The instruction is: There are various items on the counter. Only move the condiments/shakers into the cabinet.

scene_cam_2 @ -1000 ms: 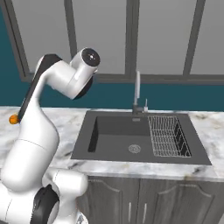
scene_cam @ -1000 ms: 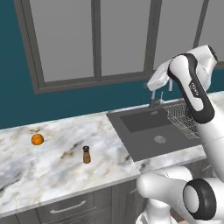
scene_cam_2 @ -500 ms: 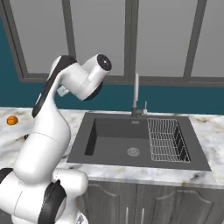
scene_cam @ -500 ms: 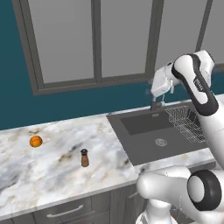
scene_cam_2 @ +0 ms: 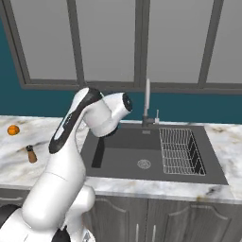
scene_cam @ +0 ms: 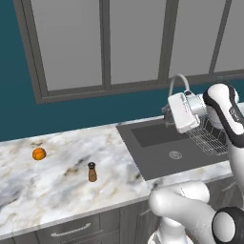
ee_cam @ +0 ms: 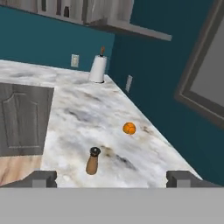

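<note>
Wooden shaker (scene_cam: 92, 172), small, brown with a dark cap, stands upright on the marble bench (scene_cam: 52, 186), apart from the orange fruit (scene_cam: 39, 153) at its 10 o'clock. Claw (ee_cam: 111, 178) spread wide, holding nothing. Hand view adds a white paper towel roll (ee_cam: 97, 68) at the bench's far end; base views add the sink (scene_cam_2: 142, 151) and dish rack (scene_cam_2: 178, 150).

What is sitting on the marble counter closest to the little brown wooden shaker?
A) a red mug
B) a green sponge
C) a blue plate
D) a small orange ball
D: the small orange ball lies apart from the wooden shaker on the counter, with nothing else nearer; the hand view shows the same pair, and the paper towel roll stands much farther along.
</note>
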Tool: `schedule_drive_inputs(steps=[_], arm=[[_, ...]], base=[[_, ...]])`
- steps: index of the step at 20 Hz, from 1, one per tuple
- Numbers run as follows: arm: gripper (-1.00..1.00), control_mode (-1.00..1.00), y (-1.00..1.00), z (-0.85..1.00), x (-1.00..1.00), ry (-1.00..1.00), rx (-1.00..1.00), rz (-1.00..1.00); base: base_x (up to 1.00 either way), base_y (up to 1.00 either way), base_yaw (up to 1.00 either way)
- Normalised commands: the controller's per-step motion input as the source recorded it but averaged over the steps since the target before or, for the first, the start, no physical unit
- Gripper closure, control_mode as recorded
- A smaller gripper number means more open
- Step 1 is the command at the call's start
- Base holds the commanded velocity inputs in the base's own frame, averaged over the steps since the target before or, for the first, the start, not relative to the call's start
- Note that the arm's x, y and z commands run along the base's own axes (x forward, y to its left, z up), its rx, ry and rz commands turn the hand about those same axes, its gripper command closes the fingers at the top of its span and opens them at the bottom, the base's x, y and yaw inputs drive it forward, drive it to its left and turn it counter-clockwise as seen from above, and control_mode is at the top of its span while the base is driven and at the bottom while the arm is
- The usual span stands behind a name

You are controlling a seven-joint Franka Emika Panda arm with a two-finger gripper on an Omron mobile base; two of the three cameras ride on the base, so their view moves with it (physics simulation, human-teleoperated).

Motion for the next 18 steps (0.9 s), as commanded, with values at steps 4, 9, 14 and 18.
schedule_drive_inputs(steps=[4,9,14,18], arm=[[-1.00,-1.00,0.09,-0.84,-1.00,-0.44,0.22,0.00],[-1.00,-1.00,0.36,-0.94,-0.49,-0.10,0.31,0.00],[-1.00,-1.00,0.61,-0.81,-0.10,0.01,0.18,0.00],[-1.00,-1.00,0.60,-0.59,-0.02,0.15,0.09,0.02]], base=[[0.00,0.00,0.00],[0.00,0.00,0.00],[0.00,0.00,0.00],[0.00,0.00,0.00]])
